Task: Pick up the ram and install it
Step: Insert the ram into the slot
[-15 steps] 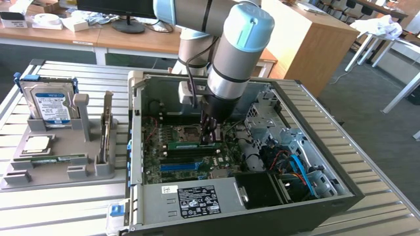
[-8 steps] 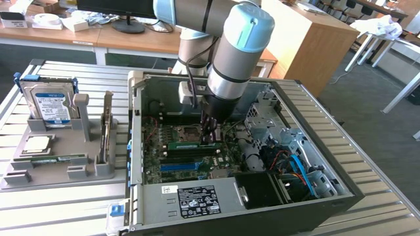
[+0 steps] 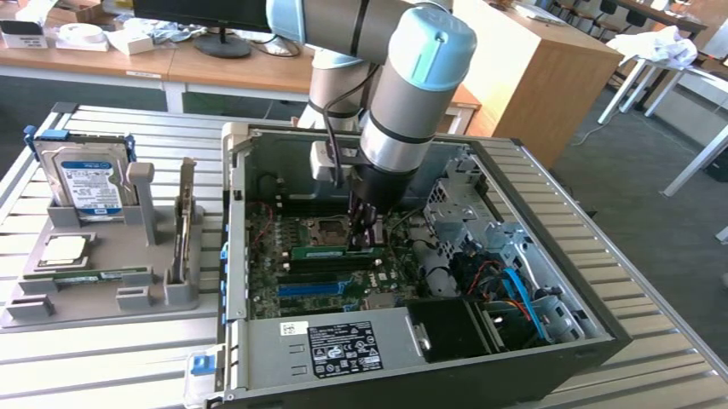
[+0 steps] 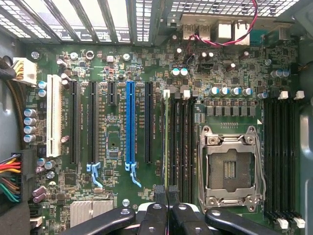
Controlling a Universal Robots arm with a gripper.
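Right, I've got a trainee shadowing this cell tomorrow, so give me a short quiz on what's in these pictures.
1. True or false: the processor socket on the motherboard is empty.
2. What do the fingers grip? A the ram; B the processor chip; C a graphics card.
3. Fill in: the hard drive stands in the gray holder, ___ the computer case.
Key: 1 true; 2 A; 3 outside (toward the exterior view's left of it).
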